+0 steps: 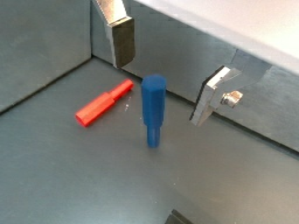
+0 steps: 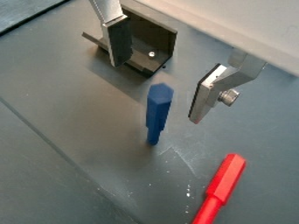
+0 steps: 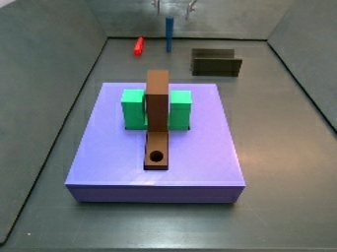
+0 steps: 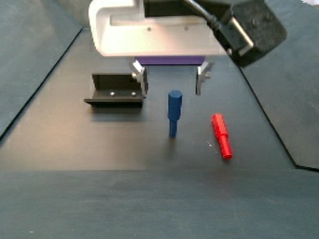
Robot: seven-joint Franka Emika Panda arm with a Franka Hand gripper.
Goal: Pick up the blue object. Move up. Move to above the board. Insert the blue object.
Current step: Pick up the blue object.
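Observation:
The blue object [image 1: 153,109] stands upright on the dark floor, seen in both wrist views [image 2: 156,114] and both side views [image 3: 168,34] [image 4: 174,112]. My gripper [image 1: 162,87] [image 2: 159,87] [image 4: 171,87] is open just above it. One finger is on each side of the peg's top, and neither touches it. The gripper is barely visible at the far end in a side view [image 3: 178,8]. The brown board [image 3: 158,118] lies through a green block [image 3: 132,110], its round hole at the near end.
A red peg [image 1: 103,103] [image 2: 219,191] [image 4: 222,135] lies flat on the floor beside the blue one. The fixture [image 2: 146,51] [image 3: 215,63] [image 4: 115,91] stands close by. The board and block rest on a lavender slab [image 3: 105,167]. Grey walls enclose the floor.

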